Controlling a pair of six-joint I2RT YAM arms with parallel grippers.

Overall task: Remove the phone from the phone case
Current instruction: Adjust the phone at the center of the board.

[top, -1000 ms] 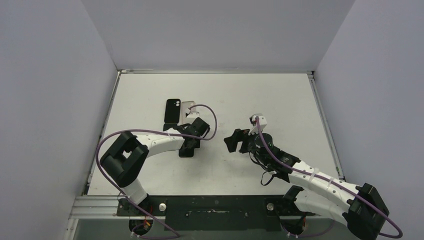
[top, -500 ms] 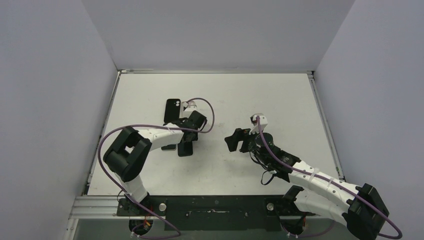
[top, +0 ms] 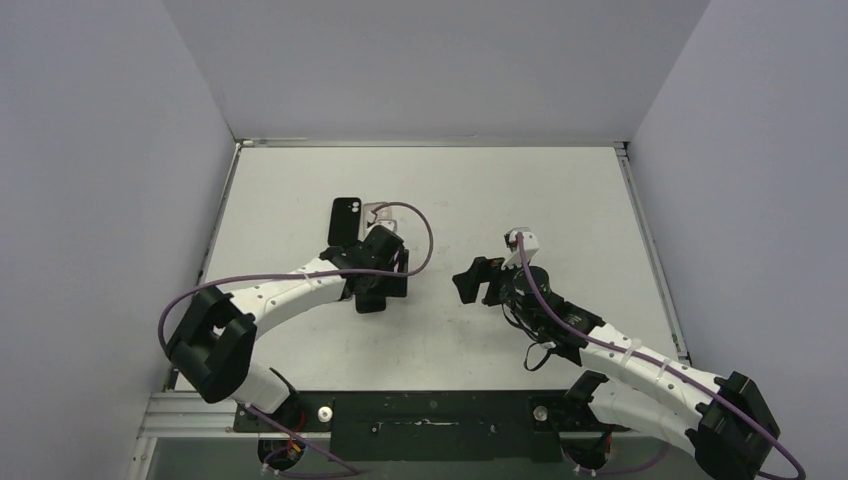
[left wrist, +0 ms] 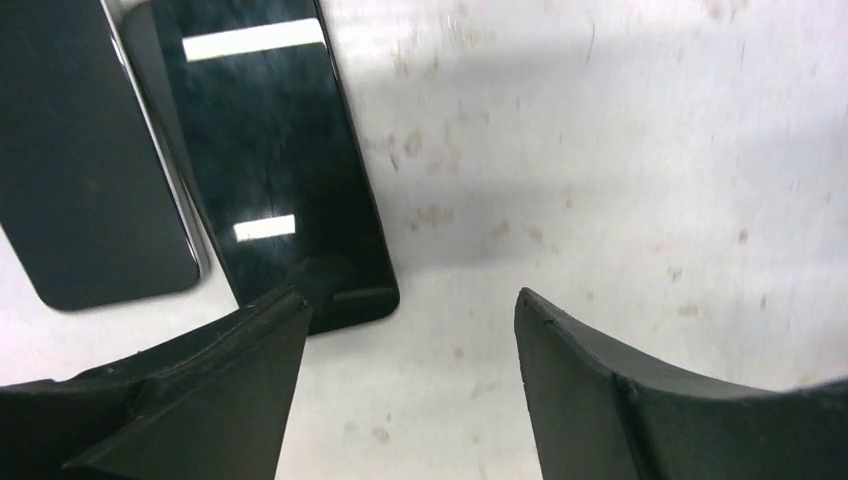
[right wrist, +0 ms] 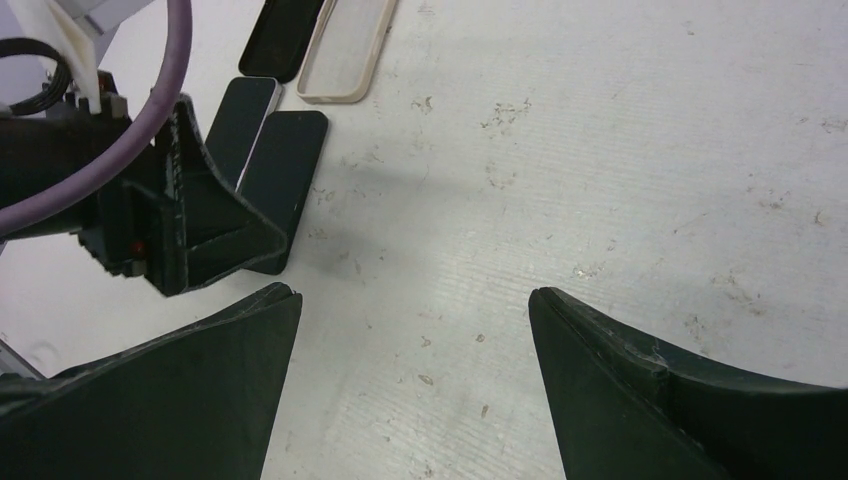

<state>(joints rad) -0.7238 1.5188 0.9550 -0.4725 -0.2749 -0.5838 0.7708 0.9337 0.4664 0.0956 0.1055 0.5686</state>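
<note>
Phone (left wrist: pixel 270 160) just beside second phone (left wrist: pixel 85 170), on table (left wrist: pixel 600 150)

Two arms, same build: left arm (top: pixel 290 290) and right arm (top: pixel 640 365) have white link shells with bulky black joint housings. A purple cable (right wrist: pixel 182 40) runs in loose loops along each. Small white block (top: pixel 520 240) at each wrist. Left claw (left wrist: pixel 410 300) and right claw (right wrist: pixel 415 295) are matte black with wedge-shaped fingers and scuffed edges. Both bases sit on a black mounting plate (top: pixel 430 425) with round silver bolts (top: pixel 325 412).

Soft, even overhead light keeps the white table (top: pixel 560 200) bright, with only faint shadows. In the left wrist view, two rectangular glare bars gleam on the glossy phone (left wrist: pixel 300 130).
</note>
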